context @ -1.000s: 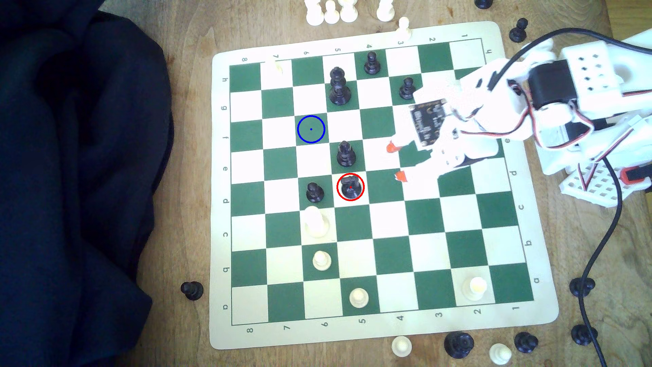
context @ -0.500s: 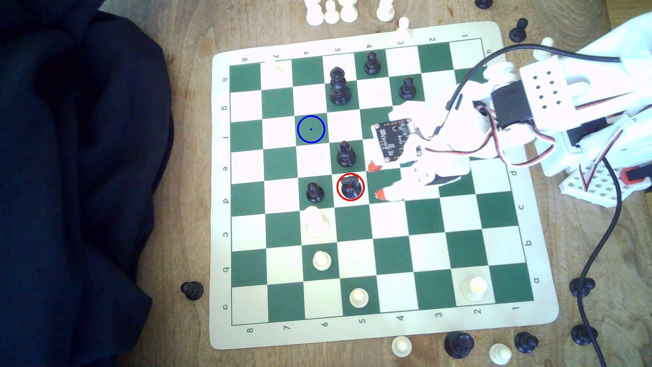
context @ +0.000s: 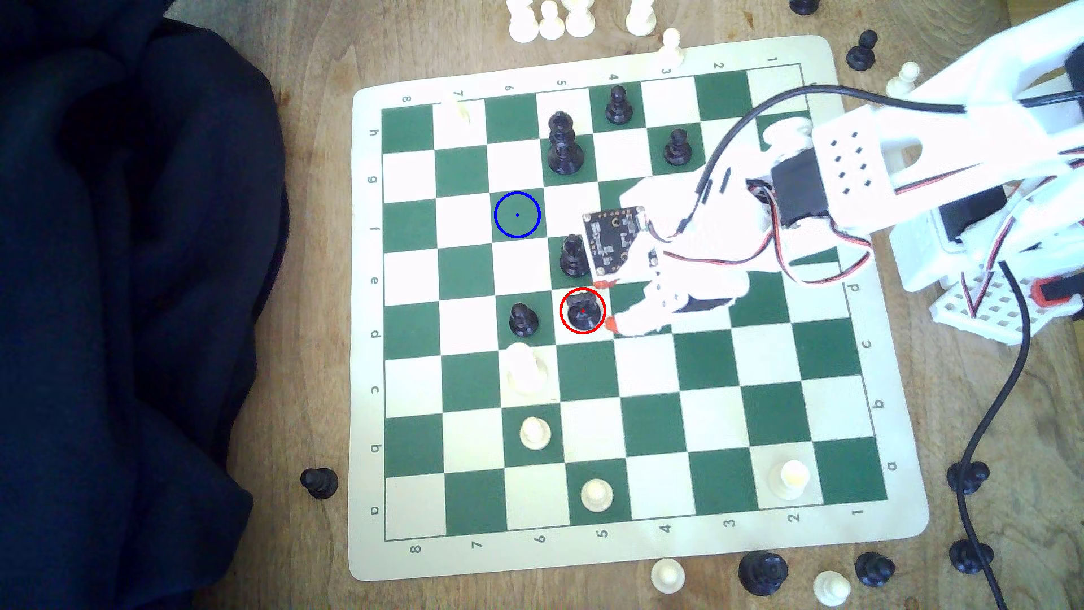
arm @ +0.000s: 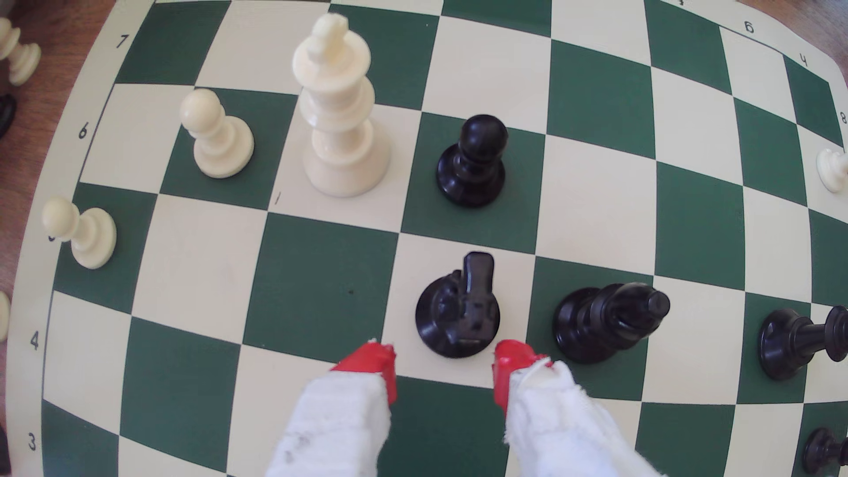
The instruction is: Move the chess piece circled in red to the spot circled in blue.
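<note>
Black knight [context: 582,311] [arm: 459,312]: upright, red-ringed white square. Jaws apart, tips just beside it on exterior view's right. Blue-ringed green square [context: 517,214]: unoccupied.

The chessboard [context: 645,563] carries printed coordinates on its cream border. In the exterior view, the numbers 8 down to 1 run along the border's near and far edges, and the letters a to h run up the edges at the exterior view's left and right. In the wrist view, 7, 6, 4 and 3 are readable on the chessboard's [arm: 69,151] border.
</note>
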{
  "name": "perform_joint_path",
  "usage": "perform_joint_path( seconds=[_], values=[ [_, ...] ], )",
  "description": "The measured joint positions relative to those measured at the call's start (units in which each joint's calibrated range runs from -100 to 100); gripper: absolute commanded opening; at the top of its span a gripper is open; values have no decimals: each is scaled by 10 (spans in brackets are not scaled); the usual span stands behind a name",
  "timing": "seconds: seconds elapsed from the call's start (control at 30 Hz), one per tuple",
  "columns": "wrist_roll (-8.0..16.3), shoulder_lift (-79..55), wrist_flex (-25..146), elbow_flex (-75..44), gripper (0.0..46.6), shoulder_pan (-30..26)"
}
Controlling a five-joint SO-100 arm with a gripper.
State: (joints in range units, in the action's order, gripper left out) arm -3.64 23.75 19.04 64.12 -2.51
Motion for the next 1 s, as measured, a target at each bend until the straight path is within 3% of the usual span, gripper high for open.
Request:
perform_joint_path(
  seconds=[0.73, 0.9, 1.0],
  values=[
    [0, -41, -51, -22, 101, 0],
    [0, -57, -61, -22, 66, 0],
    [0, -64, -63, -22, 3, 0]
  ],
)
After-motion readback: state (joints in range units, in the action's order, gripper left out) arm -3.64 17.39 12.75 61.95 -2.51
